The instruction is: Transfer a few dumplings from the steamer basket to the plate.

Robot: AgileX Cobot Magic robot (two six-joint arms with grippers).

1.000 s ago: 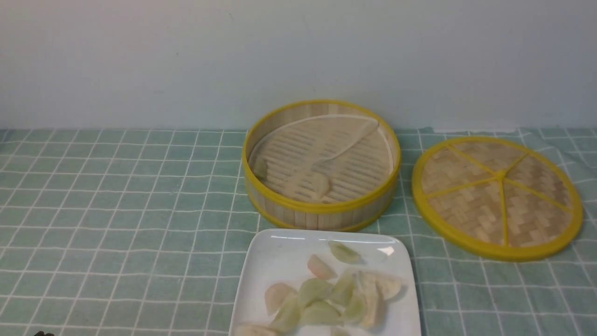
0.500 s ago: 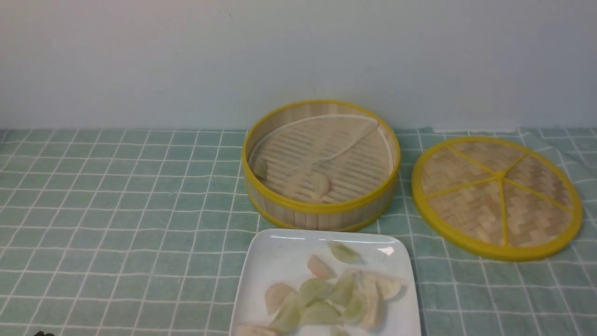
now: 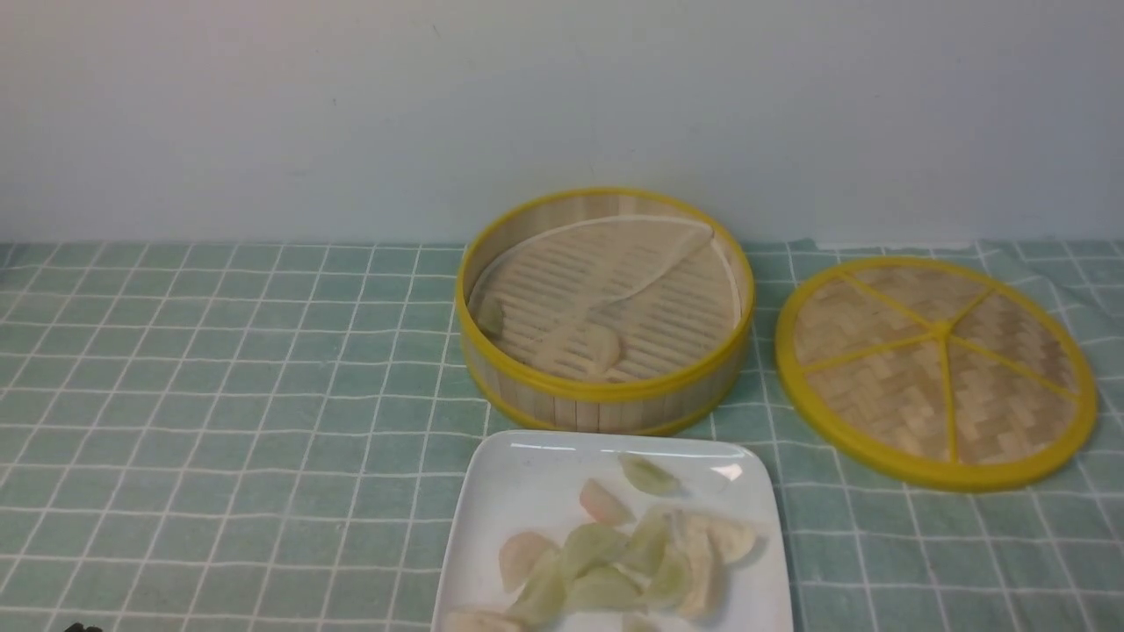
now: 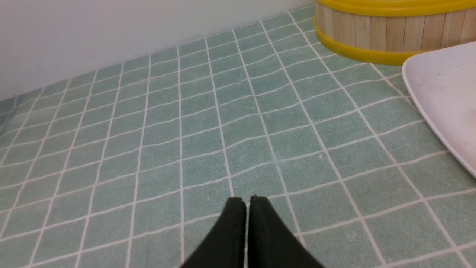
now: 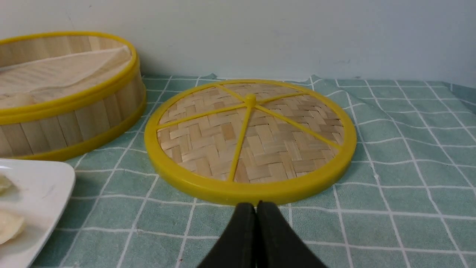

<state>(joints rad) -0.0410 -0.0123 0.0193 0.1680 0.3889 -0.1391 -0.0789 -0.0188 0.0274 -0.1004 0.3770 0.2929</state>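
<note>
The steamer basket [image 3: 606, 392] stands at the middle back of the table. One cream dumpling [image 3: 599, 348] lies on its floor near the front wall, and a pale green one [image 3: 489, 316] sits against the left wall. Several dumplings [image 3: 615, 562] are heaped on the white plate [image 3: 518, 478] just in front of the basket. My left gripper [image 4: 247, 201] is shut and empty, low over the cloth to the left of the plate [image 4: 446, 93]. My right gripper [image 5: 256, 205] is shut and empty, well short of the lid's rim.
A flat woven lid [image 3: 935, 369] with yellow rim and spokes lies to the right of the basket, also in the right wrist view [image 5: 249, 145]. A green checked cloth [image 3: 219, 395] covers the table. A pale wall stands close behind the basket.
</note>
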